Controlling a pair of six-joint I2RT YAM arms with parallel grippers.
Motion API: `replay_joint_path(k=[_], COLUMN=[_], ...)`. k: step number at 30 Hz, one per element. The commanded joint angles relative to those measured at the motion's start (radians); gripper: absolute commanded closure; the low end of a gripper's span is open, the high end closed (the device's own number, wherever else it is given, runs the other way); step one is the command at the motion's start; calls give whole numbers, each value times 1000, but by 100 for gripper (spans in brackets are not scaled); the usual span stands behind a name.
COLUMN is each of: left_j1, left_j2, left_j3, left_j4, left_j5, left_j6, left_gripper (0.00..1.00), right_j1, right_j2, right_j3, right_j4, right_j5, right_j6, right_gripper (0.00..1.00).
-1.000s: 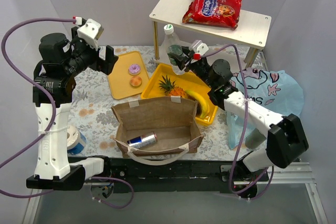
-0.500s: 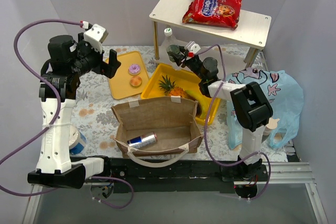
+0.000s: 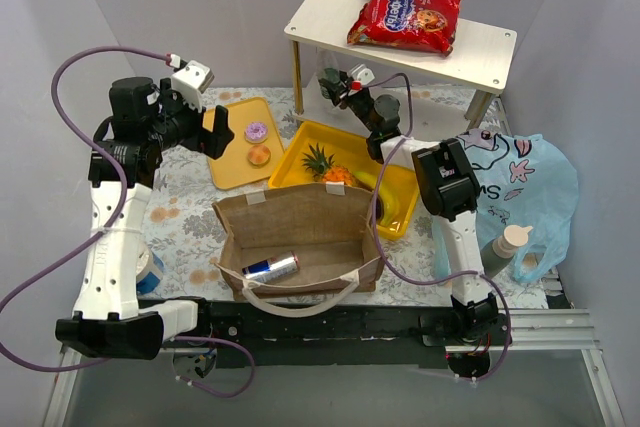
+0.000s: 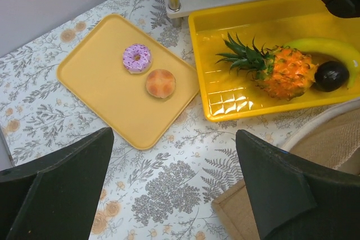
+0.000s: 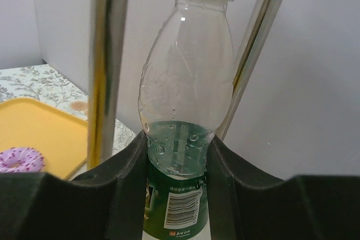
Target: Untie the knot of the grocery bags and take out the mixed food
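**Paper bag open with one can inside; right hand holds a bottle under the shelf**

The brown paper bag [image 3: 300, 212] sits open at the near edge of the desk [image 3: 180, 217], between the two arm bases. One small can [image 3: 270, 268] lies on its side inside it. The light-blue plastic bag [image 3: 535, 182] lies crumpled at the right side of the desk. A bottle with a beige cap [image 3: 503, 250] stands at its near edge; whether it is inside the plastic or just beside it is hard to tell.

Behind the paper bag is a deep yellow tray [image 4: 225, 108] holding a small pineapple [image 4: 281, 71], a banana [image 4: 320, 46] and a dark round fruit [image 4: 331, 75]. To its left, a flat yellow tray [image 4: 107, 94] carries a pink-iced doughnut [image 4: 136, 58] and a golden-brown bun [image 4: 160, 84], close together. A red cookie packet [image 3: 405, 15] lies on top of a small pale shelf [image 3: 330, 17] at the back.

The right hand [image 5: 176, 167] reaches under that shelf and grips an upright clear bottle [image 5: 188, 88] with a green label and white cap, a finger pressed to each side, between two metal legs.

The left hand [image 4: 174, 155] hovers above the desk near the flat tray, its fingers spread wide and holding nothing.
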Motion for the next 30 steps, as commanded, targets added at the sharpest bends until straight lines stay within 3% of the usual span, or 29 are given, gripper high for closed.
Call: replay_joint_path(k=[1, 3, 14, 15, 17, 19, 26, 30], left_j1=[9, 9, 9, 9, 9, 9, 9, 9], left_j2=[-18, -19, -38, -39, -44, -49, -81, -93], left_j3=[-32, -44, -84, -84, -84, -90, -99, -73], left_j4=[27, 37, 49, 47, 47, 52, 46, 29], left_j5=[2, 6, 27, 29, 32, 32, 64, 107], left_j6=[-3, -4, -9, -7, -6, -6, -9, -12], left_gripper=[10, 9, 9, 9, 9, 9, 9, 8], right_j1=[-21, -25, -28, -28, -30, -31, -25, -11], right_j2=[67, 86, 9, 1, -23, -40, -153, -267], right_j3=[149, 168, 40, 25, -7, -22, -122, -304], right_j4=[92, 85, 69, 68, 68, 51, 27, -1], right_j5=[69, 83, 108, 108, 109, 100, 102, 91], right_j6=[20, 20, 51, 51, 51, 54, 66, 55], right_gripper=[99, 99, 43, 37, 8, 2, 2, 2])
